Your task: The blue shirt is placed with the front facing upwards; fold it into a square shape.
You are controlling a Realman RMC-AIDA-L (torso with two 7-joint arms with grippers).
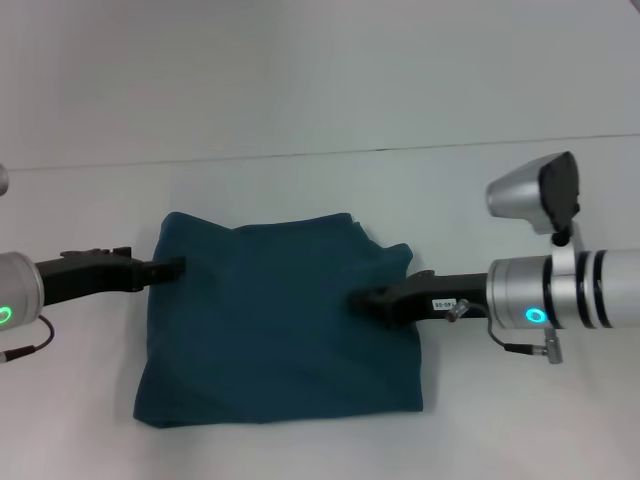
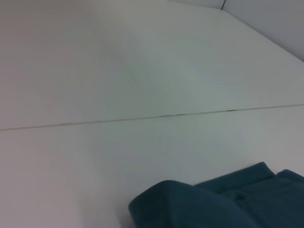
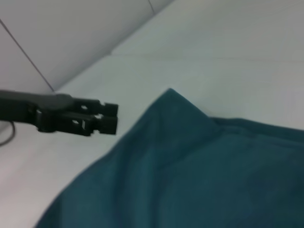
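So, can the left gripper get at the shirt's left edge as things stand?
Probably yes. The left gripper sits right at the left edge of the folded blue shirt, with only bare table around it. The right gripper is over the opposite side.

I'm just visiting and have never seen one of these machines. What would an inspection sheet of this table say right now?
Surface: white table with a thin seam running across it behind the cloth.
Job's things: blue shirt lies folded into a rough square, no lettering showing.
Clutter: nothing seen.
Grippers: left claw sits at the shirt's left edge, fingers open; right claw rests over the shirt's right half, its fingers unclear.
Cables: a dark cable hangs by the left arm, and a short one under the right wrist.
Surroundings: plain pale wall behind the table.
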